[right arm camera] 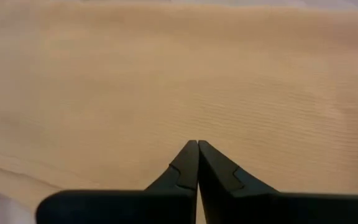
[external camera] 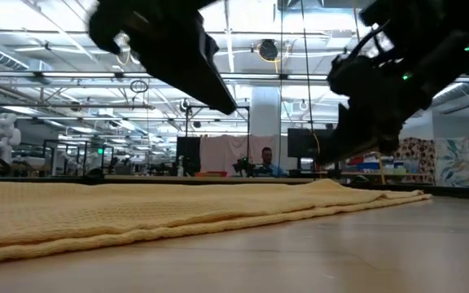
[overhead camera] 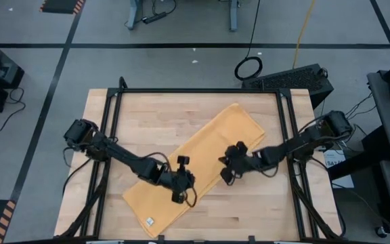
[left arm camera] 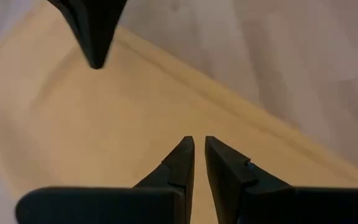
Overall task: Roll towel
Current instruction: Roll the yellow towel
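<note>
A: Where does the plain mustard-yellow cloth towel lie now?

B: It lies flat on the light wooden tabletop, as a long strip going diagonally from the lower left of the high view to the upper middle. It is not rolled at all. A small white label sits near its lower end.

A: And the two grippers?

B: The left gripper is over the lower half of the towel, a little left of the centre of the frame. Its fingers stand almost together, with only a thin gap, and they hold nothing. The right gripper is just right of the centre, over the towel's long edge. Its fingers are pressed together and also empty.

A: So which step is in hand?

B: I judge it is the very start: both arms take position above the cloth before the first fold of the roll.

A: How to do it well?

B: I think the fingers must first spread apart, then come down at one short end, both on the same edge and well apart from each other. If they pinch the edge evenly and turn it over together, the roll begins straight. A grip in the middle of the strip would only bunch the soft cloth.
</note>
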Controlling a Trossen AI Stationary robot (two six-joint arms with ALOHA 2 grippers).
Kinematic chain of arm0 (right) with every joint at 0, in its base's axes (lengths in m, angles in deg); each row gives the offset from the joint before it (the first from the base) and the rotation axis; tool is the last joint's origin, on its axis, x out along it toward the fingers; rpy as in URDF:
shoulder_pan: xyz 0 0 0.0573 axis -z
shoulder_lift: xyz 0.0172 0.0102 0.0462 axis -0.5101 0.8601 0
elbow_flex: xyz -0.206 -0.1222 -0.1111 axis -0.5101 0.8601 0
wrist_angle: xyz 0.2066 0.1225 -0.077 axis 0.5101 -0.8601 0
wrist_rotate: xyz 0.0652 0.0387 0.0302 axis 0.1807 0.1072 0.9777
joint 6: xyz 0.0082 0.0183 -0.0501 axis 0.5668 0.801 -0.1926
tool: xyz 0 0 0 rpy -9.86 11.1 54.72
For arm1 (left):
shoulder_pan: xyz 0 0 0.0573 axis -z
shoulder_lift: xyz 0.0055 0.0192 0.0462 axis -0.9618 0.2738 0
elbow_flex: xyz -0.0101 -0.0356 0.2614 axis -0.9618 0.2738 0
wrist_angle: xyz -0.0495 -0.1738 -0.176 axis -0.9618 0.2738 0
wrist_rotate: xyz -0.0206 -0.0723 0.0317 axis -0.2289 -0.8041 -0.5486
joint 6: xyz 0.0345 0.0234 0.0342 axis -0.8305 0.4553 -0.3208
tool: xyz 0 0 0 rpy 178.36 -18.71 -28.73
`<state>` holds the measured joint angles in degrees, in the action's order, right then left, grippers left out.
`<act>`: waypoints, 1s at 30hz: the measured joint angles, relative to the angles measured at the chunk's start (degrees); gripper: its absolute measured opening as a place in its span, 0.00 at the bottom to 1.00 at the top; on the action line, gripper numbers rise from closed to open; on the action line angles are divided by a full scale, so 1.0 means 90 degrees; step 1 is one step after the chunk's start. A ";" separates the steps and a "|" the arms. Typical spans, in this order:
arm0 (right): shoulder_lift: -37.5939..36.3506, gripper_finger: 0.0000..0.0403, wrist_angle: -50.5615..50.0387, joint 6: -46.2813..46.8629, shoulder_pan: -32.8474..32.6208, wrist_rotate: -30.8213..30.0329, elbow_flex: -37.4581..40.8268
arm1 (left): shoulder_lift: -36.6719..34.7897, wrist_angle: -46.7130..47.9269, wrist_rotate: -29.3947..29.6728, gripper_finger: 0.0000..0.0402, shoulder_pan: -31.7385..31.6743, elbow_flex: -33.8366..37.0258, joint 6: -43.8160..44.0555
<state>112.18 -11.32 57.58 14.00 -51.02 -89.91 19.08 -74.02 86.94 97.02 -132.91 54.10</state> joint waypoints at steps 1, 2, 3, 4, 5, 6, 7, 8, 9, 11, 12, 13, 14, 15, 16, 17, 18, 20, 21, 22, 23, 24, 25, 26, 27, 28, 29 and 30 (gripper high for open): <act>0.0064 0.00 0.0194 0.0113 -0.0166 -0.0175 0.0000 | 0.0002 0.0010 -0.0002 0.12 0.0104 0.0000 0.0147; 0.0097 0.00 0.0271 0.0216 -0.0296 -0.0356 0.0000 | 0.0000 0.0053 -0.0004 0.12 0.0202 0.0000 0.0296; 0.0131 0.00 0.0297 0.0334 -0.0397 -0.0501 0.0000 | 0.0000 0.0122 -0.0009 0.12 0.0306 0.0000 0.0490; 0.0186 0.00 0.0366 0.0460 -0.0469 -0.0619 -0.0002 | 0.0000 0.0187 -0.0013 0.12 0.0408 0.0000 0.0712; 0.0245 0.00 0.0357 0.0594 -0.0518 -0.0688 -0.0005 | 0.0000 0.0264 -0.0012 0.12 0.0507 0.0000 0.0954; 0.0310 0.00 0.0311 0.0695 -0.0551 -0.0774 0.0000 | 0.0000 0.0382 -0.0009 0.12 0.0604 0.0000 0.1172; 0.0383 0.00 0.0296 0.0768 -0.0567 -0.0803 0.0005 | 0.0000 0.0500 -0.0003 0.12 0.0706 0.0000 0.1365; 0.0473 0.00 0.0329 0.0821 -0.0572 -0.0831 0.0004 | 0.0000 0.0616 0.0006 0.12 0.0798 0.0000 0.1568; 0.0566 0.00 0.0346 0.0848 -0.0542 -0.0843 0.0002 | 0.0000 0.0793 0.0021 0.12 0.0889 0.0000 0.1774; 0.0751 0.00 0.0304 0.0839 -0.0434 -0.0973 0.0002 | 0.0000 0.1160 0.0145 0.12 0.1060 0.0000 0.2104; 0.0837 0.00 0.0300 0.0823 -0.0347 -0.1069 0.0002 | 0.0000 0.1301 0.0226 0.12 0.1140 0.0000 0.2252; 0.0903 0.00 0.0299 0.0809 -0.0244 -0.1138 0.0002 | 0.0000 0.1471 0.0305 0.12 0.1207 0.0000 0.2390; 0.0933 0.00 0.0267 0.0807 -0.0126 -0.1130 0.0002 | 0.0000 0.1600 0.0338 0.12 0.1259 0.0000 0.2516; 0.0938 0.00 0.0235 0.0805 -0.0004 -0.1082 0.0002 | 0.0005 0.1659 0.0343 0.12 0.1294 0.0014 0.2644; 0.0931 0.00 0.0228 0.0804 0.0130 -0.0985 -0.0004 | 0.0005 0.1643 0.0347 0.12 0.1322 0.0062 0.2727; 0.0885 0.00 0.0201 0.0774 0.0259 -0.0859 -0.0026 | 0.0005 0.1618 0.0350 0.12 0.1351 0.0119 0.2802; 0.0794 0.00 0.0149 0.0652 0.0376 -0.0721 -0.0064 | 0.0007 0.1570 0.0360 0.12 0.1377 0.0181 0.2834; 0.0612 0.00 -0.0036 0.0345 0.0617 -0.0595 -0.0224 | 0.0009 0.1319 0.0363 0.12 0.1419 0.0305 0.2836; 0.0522 0.00 -0.0238 0.0191 0.0747 -0.0568 -0.0314 | 0.0010 0.1155 0.0363 0.12 0.1428 0.0357 0.2818; 0.0432 0.00 -0.0571 0.0026 0.0888 -0.0547 -0.0391 | 0.0010 0.0996 0.0363 0.12 0.1429 0.0400 0.2758; 0.0356 0.00 -0.0994 -0.0098 0.1052 -0.0531 -0.0474 | 0.0010 0.0831 0.0363 0.12 0.1428 0.0431 0.2662; 0.0298 0.00 -0.1412 -0.0180 0.1224 -0.0526 -0.0569 | 0.0015 0.0679 0.0366 0.12 0.1414 0.0442 0.2570; 0.0251 0.00 -0.1821 -0.0219 0.1398 -0.0482 -0.0663 | 0.0015 0.0554 0.0400 0.12 0.1398 0.0447 0.2424; 0.0208 0.00 -0.2229 -0.0229 0.1572 -0.0409 -0.0744 | 0.0015 0.0447 0.0436 0.12 0.1376 0.0447 0.2271; 0.0192 0.00 -0.2627 -0.0244 0.1736 -0.0297 -0.0813 | 0.0015 0.0333 0.0455 0.12 0.1347 0.0447 0.2140; 0.0192 0.00 -0.2989 -0.0300 0.1901 -0.0106 -0.0846 | 0.0015 0.0257 0.0469 0.12 0.1316 0.0447 0.2014; 0.0201 0.00 -0.3287 -0.0379 0.2063 0.0090 -0.0845 | 0.0015 0.0222 0.0496 0.12 0.1284 0.0448 0.1921; 0.0207 0.00 -0.3558 -0.0453 0.2229 0.0271 -0.0831 | 0.0015 0.0176 0.0519 0.12 0.1248 0.0449 0.1814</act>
<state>114.05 -43.34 53.50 34.05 -48.59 -97.39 19.21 -72.44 91.60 108.25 -128.87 70.43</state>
